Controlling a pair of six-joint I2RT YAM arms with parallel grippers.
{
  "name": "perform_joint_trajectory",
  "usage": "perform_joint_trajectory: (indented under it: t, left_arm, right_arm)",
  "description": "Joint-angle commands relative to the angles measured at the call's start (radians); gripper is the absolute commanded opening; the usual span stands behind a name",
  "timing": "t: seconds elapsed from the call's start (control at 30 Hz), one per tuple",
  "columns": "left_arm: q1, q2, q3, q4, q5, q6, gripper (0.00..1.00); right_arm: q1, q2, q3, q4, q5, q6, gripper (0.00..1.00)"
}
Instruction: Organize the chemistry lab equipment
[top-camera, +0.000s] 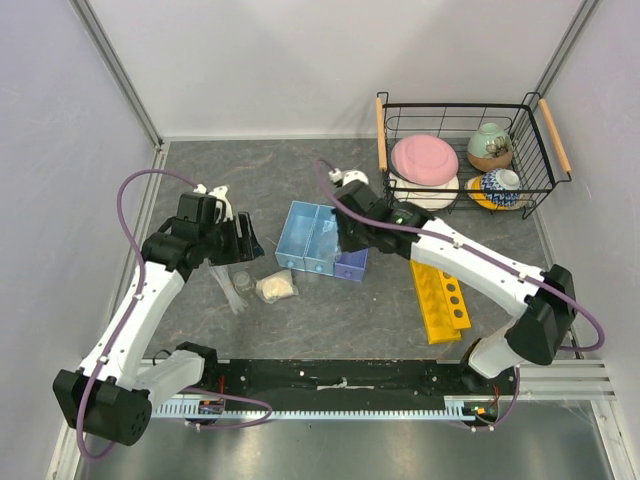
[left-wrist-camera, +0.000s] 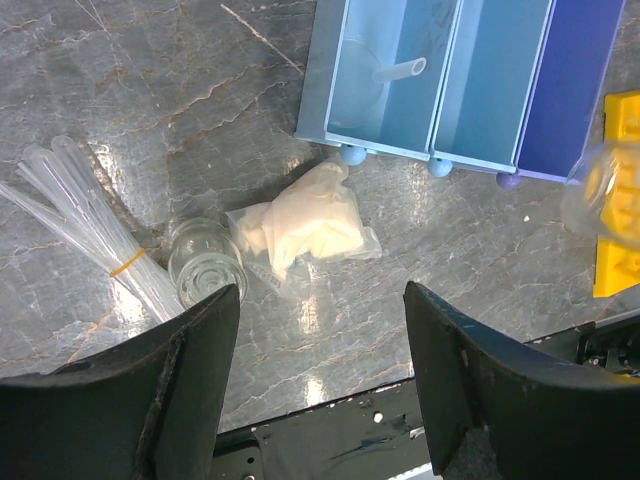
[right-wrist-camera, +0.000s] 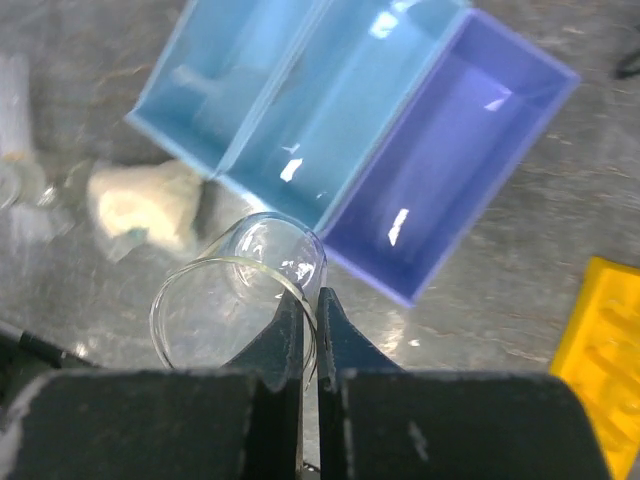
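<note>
Right tool (right-wrist-camera: 310, 300): closed, with the rim of the clear beaker (right-wrist-camera: 240, 285) pinched between its fingers
Beaker: held tipped on its side, seen at lower centre of the right wrist frame, just below the edge of the blue tray (right-wrist-camera: 300, 110)
Left tool (left-wrist-camera: 320, 300): held open, nothing gripped
Cream lump (left-wrist-camera: 300, 225): laid on the worktop (left-wrist-camera: 150, 100), mid-frame, just above the gap of the left tool
Test tubes (left-wrist-camera: 90, 225): bundled at the left of the frame, beside a small round glass vessel (left-wrist-camera: 205, 265)
Yellow rack (top-camera: 440, 300): seen lower right of the tray in the top view
</note>
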Motion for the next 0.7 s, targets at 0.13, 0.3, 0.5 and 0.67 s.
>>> perform_joint_trajectory:
  t: [0.13,0.3,0.5,0.67]
  left_arm:
    - [0.005,-0.032,0.005,0.037,0.028,-0.014,0.74]
    - [0.005,-0.027,0.003,0.040,0.025,-0.009,0.74]
    - [0.005,-0.017,0.011,0.040,0.018,0.000,0.74]
    - [0.005,-0.004,0.012,0.040,0.018,0.002,0.74]
  right_arm:
    - [-0.203,-0.007,-0.038,0.025,0.029,-0.010,0.00]
    - [-0.269,0.062,-0.039,0.091,-0.010,-0.013,0.00]
    - [-0.311,0.140,-0.024,0.144,-0.050,-0.019,0.00]
    - [-0.337,0.198,-0.010,0.176,-0.054,-0.039,0.00]
